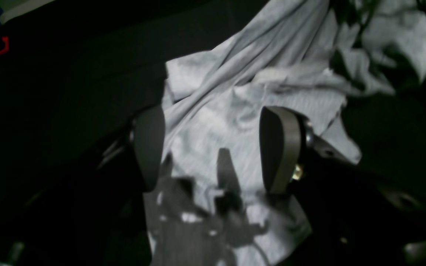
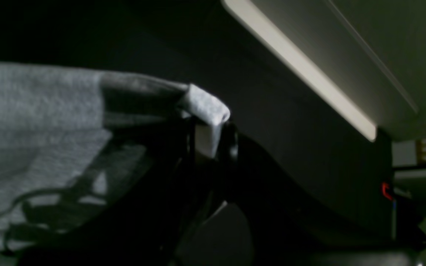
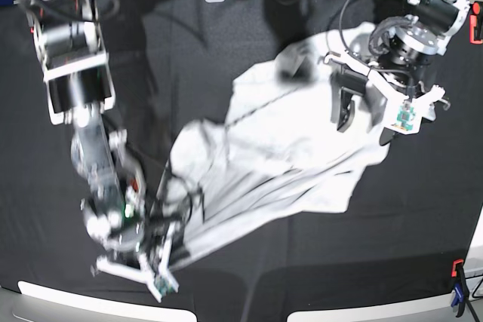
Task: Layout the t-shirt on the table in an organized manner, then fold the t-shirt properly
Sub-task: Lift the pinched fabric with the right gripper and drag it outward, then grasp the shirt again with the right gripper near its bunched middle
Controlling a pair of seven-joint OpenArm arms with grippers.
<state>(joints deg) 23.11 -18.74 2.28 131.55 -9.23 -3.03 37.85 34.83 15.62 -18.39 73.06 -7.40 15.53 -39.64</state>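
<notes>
**A:** Nearest the front edge, low on the left of the base view: right gripper (image 3: 160, 256) pinched tight on a folded corner of the t-shirt (image 3: 264, 156). Wrist view confirms it, a little nub of grey cloth (image 2: 207, 111) poking out between closed jaws. From there, fabric running diagonally up and right across the black table (image 3: 226, 35), rumpled and creased, nowhere near flat.

**B:** And at the far right end? Left gripper (image 3: 366, 115) hanging over the other corner, jaws spread wide, nothing in them. Wrist view looking straight down at wrinkled cloth between the two pads (image 1: 150, 147).

**A:** Yep, so only one anchor for now. Probably mid-layout, not folding.

**B:** Risks, guessing here: a pull from the near corner alone likely just dragging the whole shirt across the table instead of stretching it. Also a thin pinch, so a hard tug might slip it free.

**A:** Plus a bunched ridge under the open jaws. Easy to grab two layers there and lock in a twist.
</notes>
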